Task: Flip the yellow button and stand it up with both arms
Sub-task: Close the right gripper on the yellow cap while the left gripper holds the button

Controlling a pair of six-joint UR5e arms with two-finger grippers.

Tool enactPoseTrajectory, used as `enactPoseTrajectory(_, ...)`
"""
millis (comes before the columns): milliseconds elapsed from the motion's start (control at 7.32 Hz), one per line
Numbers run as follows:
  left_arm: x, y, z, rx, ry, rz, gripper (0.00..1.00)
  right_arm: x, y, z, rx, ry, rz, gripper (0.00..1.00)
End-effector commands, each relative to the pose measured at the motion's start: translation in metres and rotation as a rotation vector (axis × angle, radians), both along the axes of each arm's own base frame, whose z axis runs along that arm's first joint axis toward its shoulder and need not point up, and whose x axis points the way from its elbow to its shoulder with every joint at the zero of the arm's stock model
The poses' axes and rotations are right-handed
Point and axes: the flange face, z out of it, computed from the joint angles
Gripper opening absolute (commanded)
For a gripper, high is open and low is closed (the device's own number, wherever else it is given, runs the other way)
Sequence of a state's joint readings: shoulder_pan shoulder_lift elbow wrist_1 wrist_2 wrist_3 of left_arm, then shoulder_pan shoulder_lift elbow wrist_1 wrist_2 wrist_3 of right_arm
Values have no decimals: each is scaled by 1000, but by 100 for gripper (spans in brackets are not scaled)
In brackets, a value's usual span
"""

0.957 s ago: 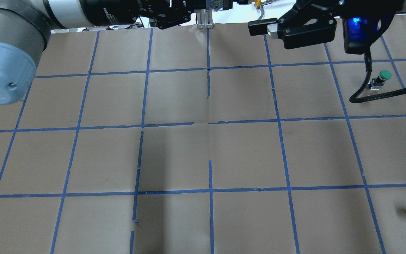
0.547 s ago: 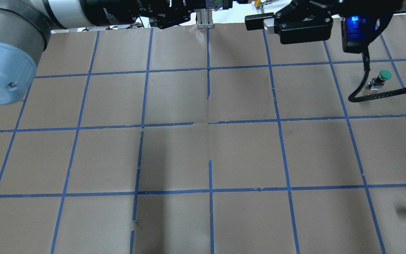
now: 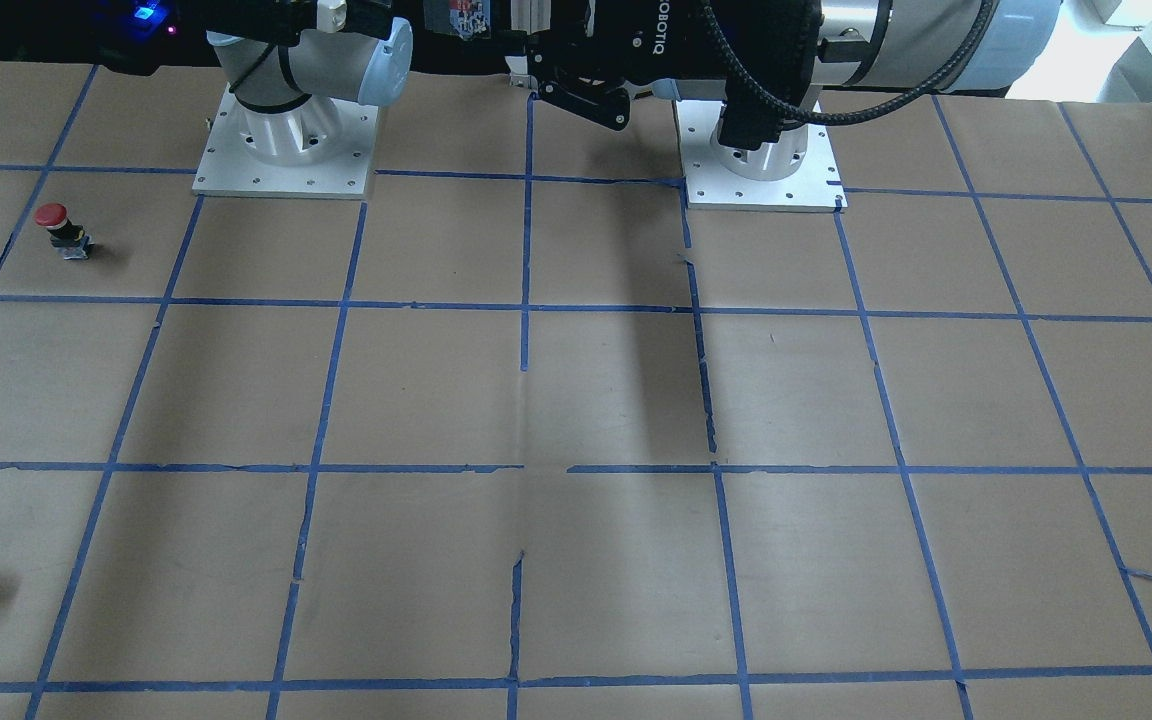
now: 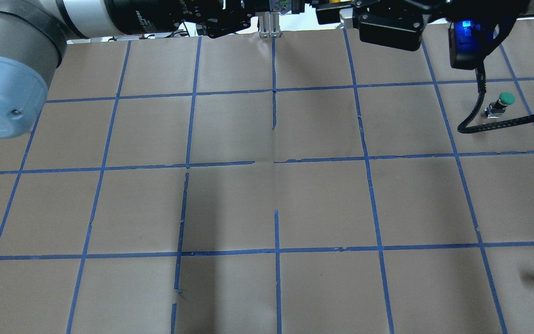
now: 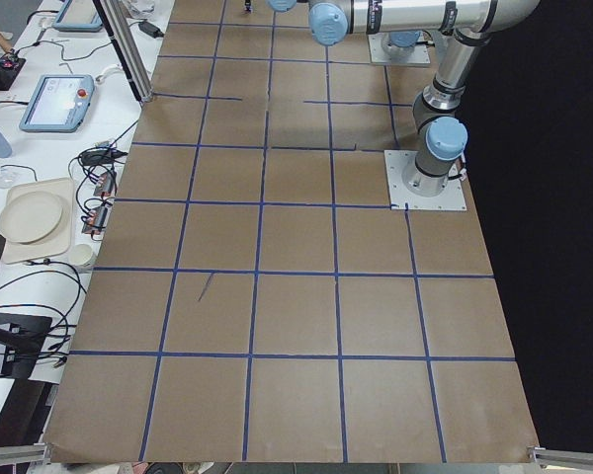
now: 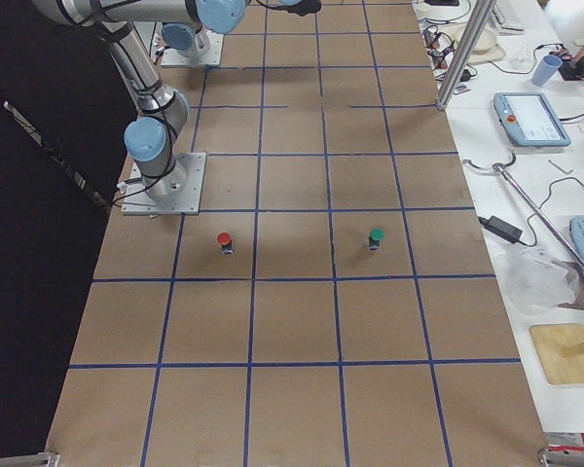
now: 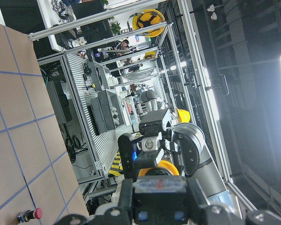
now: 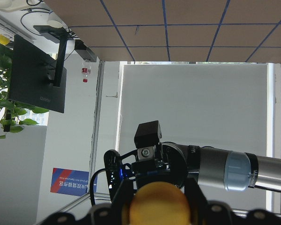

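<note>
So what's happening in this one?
The left gripper and right gripper are raised off the table, facing each other, apparently mid hand-over. The yellow button is in the air: its cap sits between the right gripper's fingers, its base toward the left gripper. The left has closed, most likely on the button. The red button and green button sit on the table.

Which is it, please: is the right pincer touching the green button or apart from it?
Apart. The overhead view shows the right pincer at the view's top edge, the green button standing well clear of it.
</note>
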State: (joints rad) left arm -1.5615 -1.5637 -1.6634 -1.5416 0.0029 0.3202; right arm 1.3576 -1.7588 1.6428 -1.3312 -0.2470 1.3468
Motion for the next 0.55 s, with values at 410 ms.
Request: enactPoseTrajectory(410, 0, 3, 1, 23, -15, -1, 100, -5, -2, 2, -2, -6, -12, 18)
